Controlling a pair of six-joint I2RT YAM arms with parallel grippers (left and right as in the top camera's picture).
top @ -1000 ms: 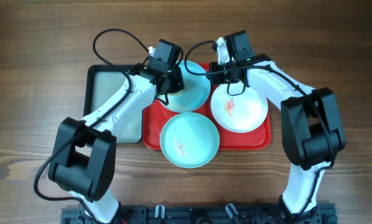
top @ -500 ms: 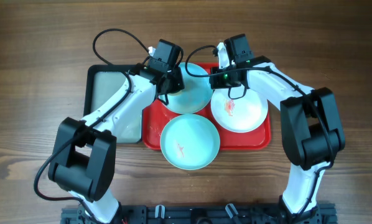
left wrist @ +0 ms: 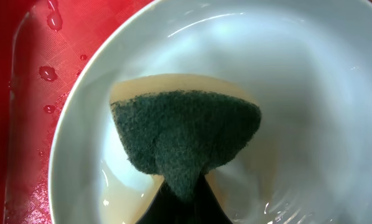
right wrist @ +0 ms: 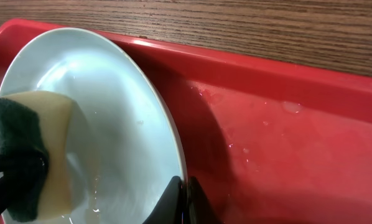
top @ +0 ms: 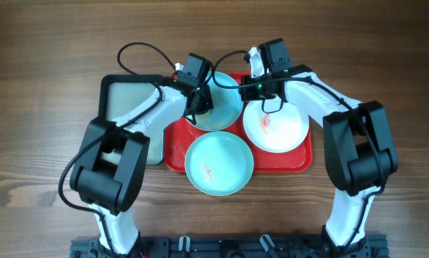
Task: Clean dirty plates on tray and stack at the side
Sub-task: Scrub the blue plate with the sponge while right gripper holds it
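Note:
The red tray (top: 300,161) holds three plates. A pale turquoise plate (top: 225,107) sits at the back, tilted. My left gripper (top: 200,104) is shut on a green and yellow sponge (left wrist: 186,134) and presses it inside this plate (left wrist: 310,93). My right gripper (top: 249,87) is shut on the plate's rim (right wrist: 173,149). The sponge also shows in the right wrist view (right wrist: 30,155). A white plate (top: 283,129) with a red-orange smear lies at the right. A second turquoise plate (top: 219,162) with a small smear lies at the front.
A black-rimmed grey tray (top: 125,97) stands left of the red tray. Water drops lie on the red tray (left wrist: 46,71). Wooden table (top: 42,86) surrounds everything.
My left gripper with the sponge has moved down into the back turquoise plate. The right gripper has closed on the rim.

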